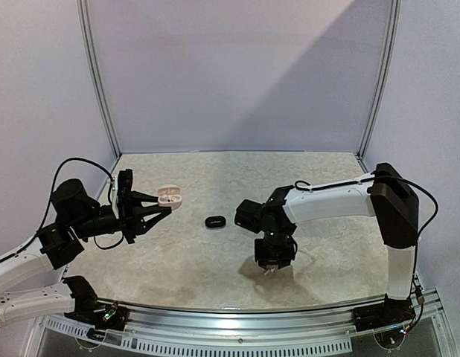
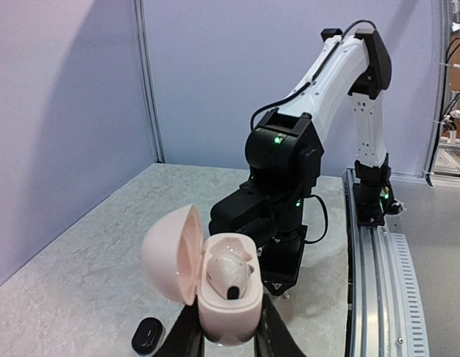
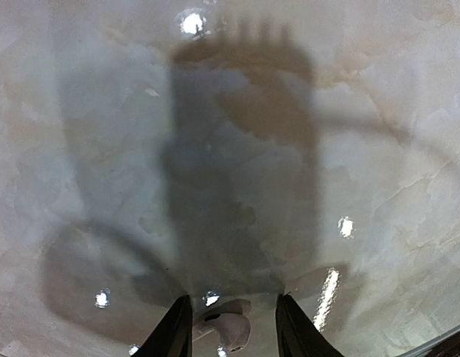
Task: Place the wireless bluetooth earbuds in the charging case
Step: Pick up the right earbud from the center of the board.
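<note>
L arm [image 1: 74, 210] comes in low from lower left, forearm about level. L gripper [image 1: 166, 209] points right toward frame centre, clenched on the pink case [image 1: 170, 196], which it holds clear above the table [image 1: 327, 249]. Case lid is open, swung to the left in L wrist view, with one seated bud [image 2: 228, 274] in the base; 2nd pocket can't be read. R arm [image 1: 327, 202] rises upright at right edge, forearm runs level toward centre, wrist bent straight down, R gripper [image 1: 270, 265] tips right at table surface, lower centre. R wrist view: jaws apart, straddling a white loose bud [image 3: 228, 327] at bottom centre; gap shows on its right side, contact on left can't tell, so not clamped. Black case [image 1: 214, 221] lies shut on table between the 2 grippers, apart from both. Room: wide bare table toward upper frame and right of R gripper; near rail [image 1: 252, 314] not far below R gripper; L gripper sits by left table edge
</note>
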You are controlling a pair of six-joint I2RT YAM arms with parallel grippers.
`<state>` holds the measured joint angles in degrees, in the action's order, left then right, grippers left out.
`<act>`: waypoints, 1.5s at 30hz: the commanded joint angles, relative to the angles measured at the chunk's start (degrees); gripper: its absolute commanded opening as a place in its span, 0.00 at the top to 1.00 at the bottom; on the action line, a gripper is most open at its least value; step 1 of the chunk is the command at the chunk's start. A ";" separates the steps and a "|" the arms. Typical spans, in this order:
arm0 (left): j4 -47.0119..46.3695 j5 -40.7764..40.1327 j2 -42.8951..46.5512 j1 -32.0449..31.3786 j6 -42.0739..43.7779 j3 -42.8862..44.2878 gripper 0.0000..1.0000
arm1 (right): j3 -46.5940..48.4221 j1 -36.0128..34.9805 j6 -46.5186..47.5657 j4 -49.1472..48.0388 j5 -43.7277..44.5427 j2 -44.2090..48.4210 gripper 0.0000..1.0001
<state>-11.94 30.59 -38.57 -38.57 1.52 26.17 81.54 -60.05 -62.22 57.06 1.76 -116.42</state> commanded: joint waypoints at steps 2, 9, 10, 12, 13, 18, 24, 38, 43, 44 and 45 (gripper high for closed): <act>-0.62 -0.36 0.16 0.76 0.50 -0.77 1.00 | 1.73 -1.87 2.64 5.92 1.44 -3.62 0.61; -0.73 -0.44 0.08 0.86 0.58 -0.71 1.00 | 0.69 -1.95 3.87 8.81 3.76 -1.58 0.62; -0.82 -0.44 0.07 0.86 0.44 -0.76 1.00 | 0.65 -1.91 4.17 8.79 3.73 -1.18 0.62; -0.82 -0.44 0.07 0.86 0.47 -0.90 1.00 | 0.62 -1.93 5.23 7.23 3.24 -0.76 0.61; -0.81 -0.44 0.07 0.86 0.48 -0.95 1.00 | 0.68 -1.98 6.47 5.80 2.63 -0.60 0.61; -0.20 -0.44 0.07 0.91 0.63 -0.70 1.00 | 2.94 -1.53 12.17 3.82 2.79 -0.88 0.59; -0.71 -0.44 0.07 0.95 0.78 -0.66 1.00 | 1.61 0.30 16.41 0.45 0.60 -0.91 0.61; -0.09 -0.38 0.33 1.13 0.77 -0.55 1.00 | 0.20 0.72 17.89 3.65 -0.40 -1.62 0.73; 0.08 -0.35 0.33 1.21 0.63 -0.63 1.00 | 0.18 0.58 18.94 4.98 -0.57 -1.84 0.78; 0.08 -0.35 0.33 1.21 0.67 -0.61 1.00 | 0.28 0.65 19.06 5.26 -0.53 -1.91 0.78; 0.08 -0.35 0.33 1.21 0.58 -0.64 1.00 | 0.33 0.62 19.13 5.55 -0.53 -1.96 0.78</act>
<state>-12.10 30.55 -38.57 -38.17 1.91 26.17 82.98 -59.55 -44.03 59.72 1.13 -117.51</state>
